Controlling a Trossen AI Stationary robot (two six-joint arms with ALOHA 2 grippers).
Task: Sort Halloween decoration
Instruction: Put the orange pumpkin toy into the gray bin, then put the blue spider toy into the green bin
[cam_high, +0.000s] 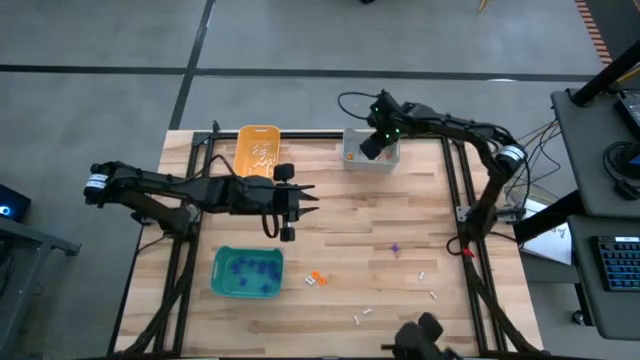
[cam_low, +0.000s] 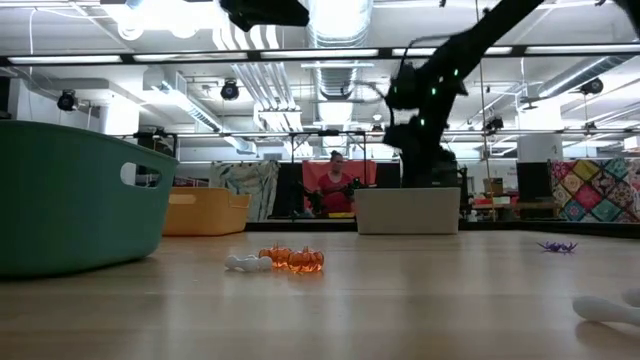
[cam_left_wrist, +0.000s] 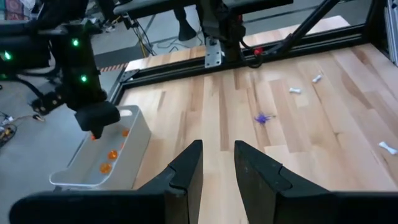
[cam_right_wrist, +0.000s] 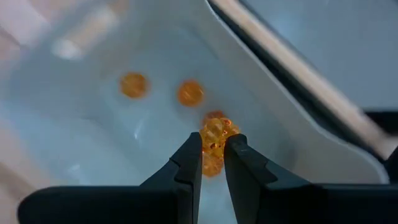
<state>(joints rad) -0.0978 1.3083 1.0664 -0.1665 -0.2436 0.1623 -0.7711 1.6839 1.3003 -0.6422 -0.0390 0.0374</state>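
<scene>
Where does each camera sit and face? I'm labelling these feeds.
High: overhead, straight down; both arms, left gripper.
Low: tabletop height, facing the room; orange pumpkins, right arm above.
Left wrist: past its own fingers, across the table.
Right wrist: into the grey bin; right gripper on an orange pumpkin.
Shared: grey bin in all.

Wooden table (cam_high: 350, 250) carries three bins: teal (cam_high: 247, 272), orange-yellow (cam_high: 257, 150), grey (cam_high: 371, 157). Loose on it: orange trinkets (cam_high: 317, 279), purple trinket (cam_high: 395, 248), white trinkets (cam_high: 427, 285).
</scene>
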